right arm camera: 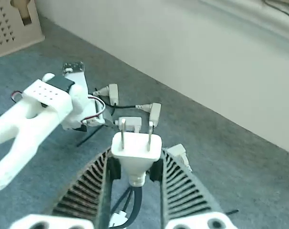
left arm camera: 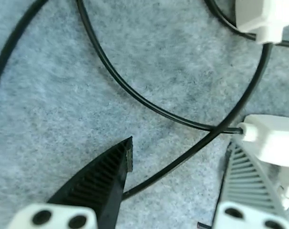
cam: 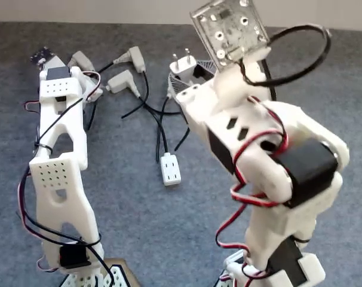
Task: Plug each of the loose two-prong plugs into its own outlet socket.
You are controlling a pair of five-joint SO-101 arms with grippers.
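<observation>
The left arm point(cam: 61, 143) stretches forward, low over the surface. The left gripper point(left arm camera: 180, 152) points down, its jaws parted. The right arm point(cam: 270, 155) is bent at the elbow and raised, wrist lifted high. The right gripper point(right arm camera: 135, 164) is clamped on a plug point(right arm camera: 136, 145), whose prongs stick out beyond the fingertips.

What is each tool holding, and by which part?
Right tool: a white plug, gripped by its body, prongs free. Left tool: open, holding nothing.

Grey carpet point(cam: 145, 230), pale wall point(right arm camera: 206, 62), beige perforated basket point(right arm camera: 11, 24) beside wall
</observation>
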